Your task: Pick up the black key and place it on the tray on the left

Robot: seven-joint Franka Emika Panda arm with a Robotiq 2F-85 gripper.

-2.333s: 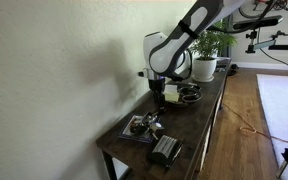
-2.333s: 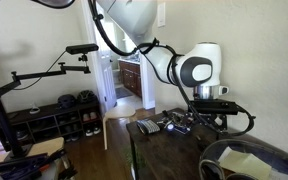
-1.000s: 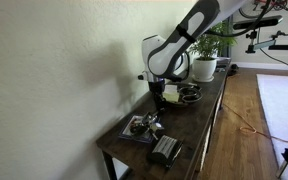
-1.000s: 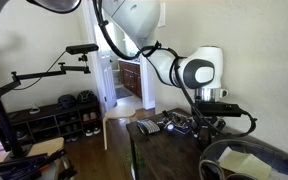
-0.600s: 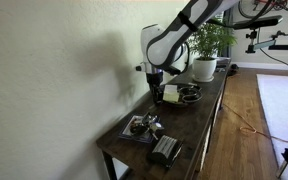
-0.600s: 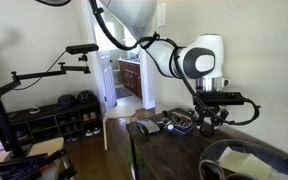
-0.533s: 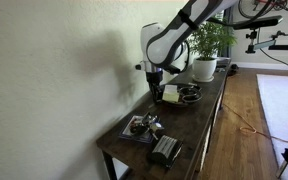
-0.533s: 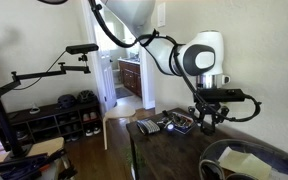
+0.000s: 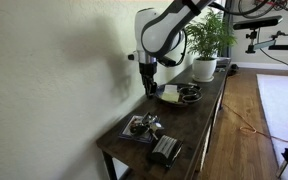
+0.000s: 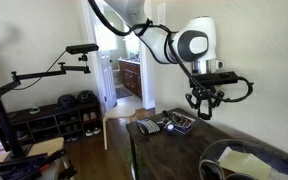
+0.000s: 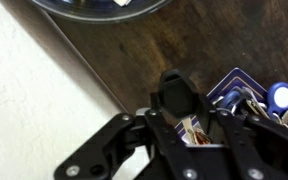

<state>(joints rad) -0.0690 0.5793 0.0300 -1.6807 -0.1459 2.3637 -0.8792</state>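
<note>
While the arm (image 9: 169, 25) rises from the tabletop (image 9: 189, 125), its gripper (image 9: 149, 88) hangs in the air past the end of the tray (image 9: 131, 134), on the side of the tray that faces the round dark dish (image 9: 172, 99). It points straight down and is clear of the wood. In the wrist view the fingers (image 11: 152, 128) are drawn in around a small dark body, the black key (image 11: 178, 97), which sits clamped between them and off the tabletop (image 11: 124, 50). The exterior views are too small to show the key itself. In that wrist view the tray (image 11: 227, 80) shows its low bluish rim just beside the gripper (image 11: 184, 118). Several small items lie inside it, among them a blue round piece (image 11: 281, 95). The round dark dish (image 11: 94, 6) lies across bare wood from the tray, and the key hangs over the stretch between the two.

In an exterior view the gripper (image 10: 204, 112) hovers above and slightly behind the tray (image 10: 181, 128), with the round dark dish (image 10: 224, 152) well apart from the tray in the foreground. A black ridged box (image 9: 165, 151) rests just beside the tray on the side away from the dish. A potted plant (image 9: 206, 42) stands far beyond the tray, past the dish. The pale wall (image 9: 54, 80) runs along the tray's far edge.
</note>
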